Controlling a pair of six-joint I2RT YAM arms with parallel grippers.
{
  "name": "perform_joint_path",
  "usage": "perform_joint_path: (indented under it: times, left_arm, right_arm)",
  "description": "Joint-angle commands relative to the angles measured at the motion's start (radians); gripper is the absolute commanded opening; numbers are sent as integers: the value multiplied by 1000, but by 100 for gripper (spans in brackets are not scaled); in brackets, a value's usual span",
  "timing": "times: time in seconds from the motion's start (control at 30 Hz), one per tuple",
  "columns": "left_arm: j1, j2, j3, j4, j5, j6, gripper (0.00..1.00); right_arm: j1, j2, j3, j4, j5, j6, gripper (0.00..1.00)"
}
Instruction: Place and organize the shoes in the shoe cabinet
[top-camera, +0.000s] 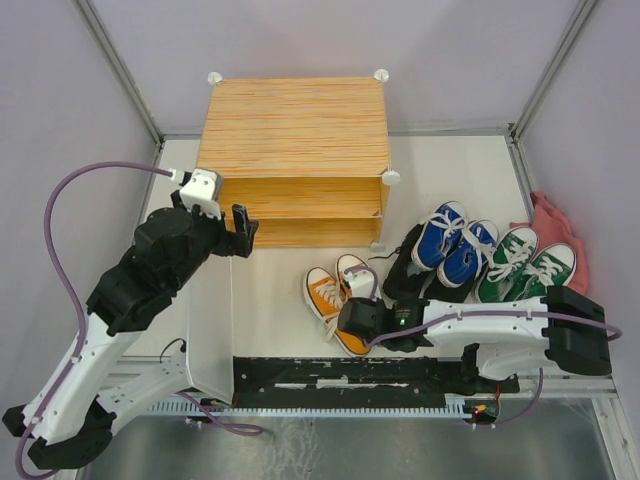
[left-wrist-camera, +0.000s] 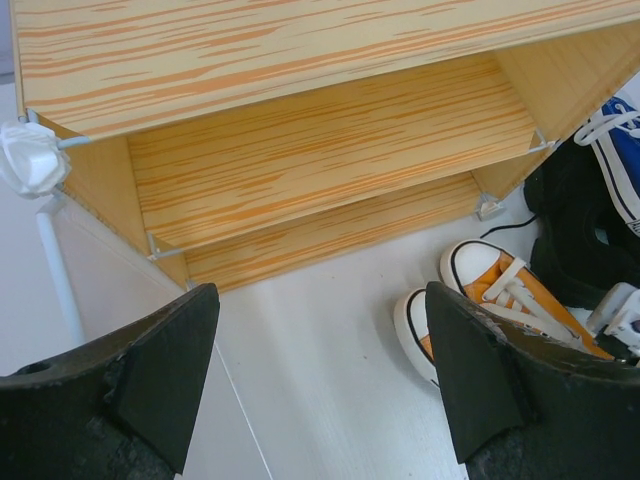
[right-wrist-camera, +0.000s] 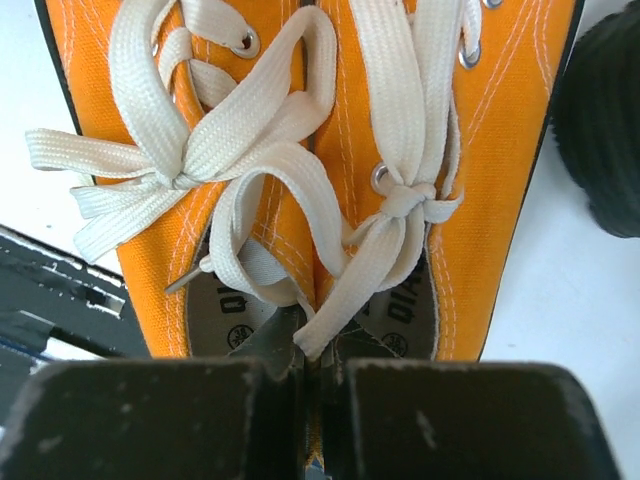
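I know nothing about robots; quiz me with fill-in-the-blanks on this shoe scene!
The shoes pinched by the right gripper are ___. The sneakers beside the pink cloth are ___. The left gripper, facing the cabinet, holds ___.
Missing words: orange; green; nothing.

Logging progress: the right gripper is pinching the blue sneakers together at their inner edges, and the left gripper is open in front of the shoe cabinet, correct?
Wrong color. The right wrist view shows the right gripper pinching the orange sneakers together at their inner edges; the blue sneakers lie apart from it. The left gripper is open in front of the shoe cabinet.
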Motion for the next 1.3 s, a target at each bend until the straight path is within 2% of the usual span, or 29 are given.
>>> perform_joint_path:
  times: [0.0,0.33,0.53,0.67,0.8,1.27]
  left_arm:
    - [-3,-23,-3,39,1,29,90]
    - [-3,-45,-12,40,-3,28,90]
    - [-2,-46,-14,40,-5,27,90]
    - [-3,-52,-17,39,-6,30,90]
    - [-3,-52,-14,39,-6,29,90]
    - [-3,-64,-19,29,-4,25,90]
  right_arm:
    - [5,-134,153,0,162,-38,2]
    - [5,-127,356,-55,97,-155,2]
    - [2,-81,448,-100,141,-208,2]
    - [0,-66,439,-69,120,-209,2]
    - [-5,-73,456,-54,175,-223,2]
    - [-158,-52,504,150,283,-282,2]
